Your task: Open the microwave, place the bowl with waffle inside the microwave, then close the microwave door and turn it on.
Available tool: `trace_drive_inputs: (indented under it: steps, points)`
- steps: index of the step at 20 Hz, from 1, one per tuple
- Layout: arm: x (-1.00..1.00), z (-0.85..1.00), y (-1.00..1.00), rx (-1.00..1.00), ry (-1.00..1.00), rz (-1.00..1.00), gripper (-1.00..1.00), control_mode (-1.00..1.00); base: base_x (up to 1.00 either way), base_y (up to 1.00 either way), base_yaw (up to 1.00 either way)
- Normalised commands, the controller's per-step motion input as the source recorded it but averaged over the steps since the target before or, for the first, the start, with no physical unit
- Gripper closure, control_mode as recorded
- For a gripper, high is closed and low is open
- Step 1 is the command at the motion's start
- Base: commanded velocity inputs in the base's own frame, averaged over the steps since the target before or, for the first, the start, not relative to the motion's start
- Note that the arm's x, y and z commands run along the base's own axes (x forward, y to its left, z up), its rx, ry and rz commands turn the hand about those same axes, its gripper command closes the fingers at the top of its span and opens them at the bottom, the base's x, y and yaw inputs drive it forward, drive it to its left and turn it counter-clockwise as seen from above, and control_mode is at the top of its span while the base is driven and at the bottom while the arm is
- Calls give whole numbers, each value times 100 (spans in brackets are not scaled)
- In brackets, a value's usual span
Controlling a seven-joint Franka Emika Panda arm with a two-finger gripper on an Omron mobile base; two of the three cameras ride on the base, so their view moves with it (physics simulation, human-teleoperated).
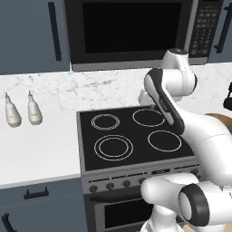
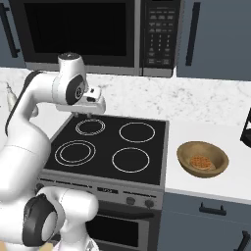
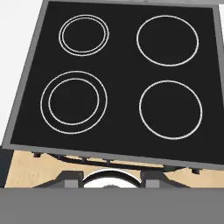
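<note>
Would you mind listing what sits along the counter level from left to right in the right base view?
Gripper above the back-left burner, stovetop, wooden bowl holding the waffle, then a dark object cut off at the right edge.
</note>
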Motion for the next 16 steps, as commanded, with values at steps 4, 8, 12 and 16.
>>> trace_drive_inputs:
  steps: [4,8,12,16]
  points:
    - [-10,-7,-44,0,-8,-2,-100,-100,0,0,0]
    - [-44,19,-86,0,-53,-7,-100,-100,0,0,0]
    - [-39,73,-80,8,-62,-2,-100,-100,0,0,0]
    - [-28,94,-62,0,-73,0,-100,-100,0,0,0]
